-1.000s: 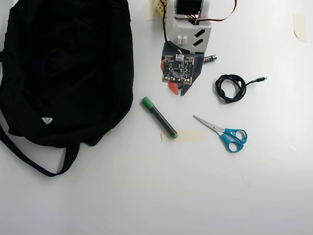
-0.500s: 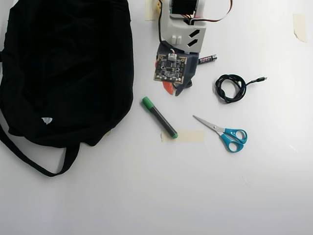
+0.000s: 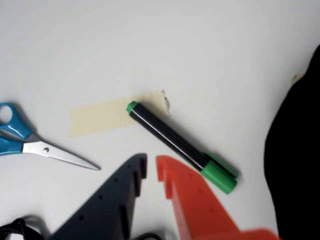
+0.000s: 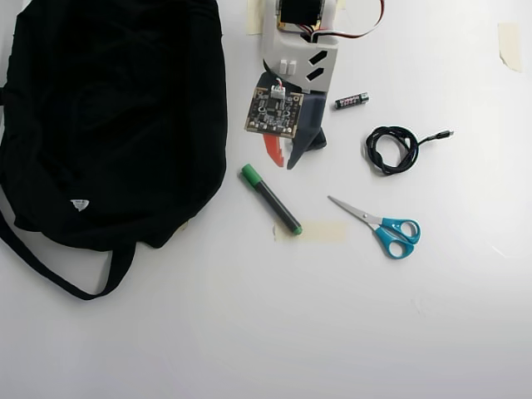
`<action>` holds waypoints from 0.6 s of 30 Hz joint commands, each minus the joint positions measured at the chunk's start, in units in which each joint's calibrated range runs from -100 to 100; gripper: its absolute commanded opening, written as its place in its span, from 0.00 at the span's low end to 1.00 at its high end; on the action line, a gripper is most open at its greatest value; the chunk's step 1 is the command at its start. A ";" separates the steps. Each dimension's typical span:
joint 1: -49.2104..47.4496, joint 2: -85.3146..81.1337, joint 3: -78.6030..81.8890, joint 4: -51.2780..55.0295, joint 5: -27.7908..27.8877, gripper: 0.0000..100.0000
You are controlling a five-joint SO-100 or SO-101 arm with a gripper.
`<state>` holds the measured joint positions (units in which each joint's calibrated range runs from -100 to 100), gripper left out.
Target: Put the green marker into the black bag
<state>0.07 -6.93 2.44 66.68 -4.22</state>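
The green marker (image 4: 271,200) lies slanted on the white table, its cap end toward the black bag (image 4: 108,116), which fills the left of the overhead view. In the wrist view the marker (image 3: 175,142) runs from the tape strip down to its green cap at the right, and the bag (image 3: 297,150) shows as a dark mass at the right edge. My gripper (image 4: 284,165) hovers well above the table, behind and right of the marker's cap end, apart from it. Its dark and orange fingers (image 3: 187,200) stand a narrow crack open with nothing between them; in the wrist view the gripper (image 3: 151,162) points just left of the cap.
A small black battery (image 4: 351,100) and a coiled black cable (image 4: 392,149) lie right of the arm. Blue-handled scissors (image 4: 384,226) and a tape strip (image 4: 322,231) sit right of the marker. Tape scraps (image 4: 509,43) mark the back edge.
The arm has swung left toward the bag and come forward very slightly, uncovering the battery. The fingers now show a slight gap. The marker has not moved.
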 commanded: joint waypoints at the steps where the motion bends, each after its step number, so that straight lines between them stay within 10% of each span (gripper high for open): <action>1: 0.90 -0.45 0.98 -3.03 0.34 0.02; 18: 2.54 5.19 7.27 -5.53 8.37 0.02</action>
<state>1.47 -3.94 10.14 61.96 1.59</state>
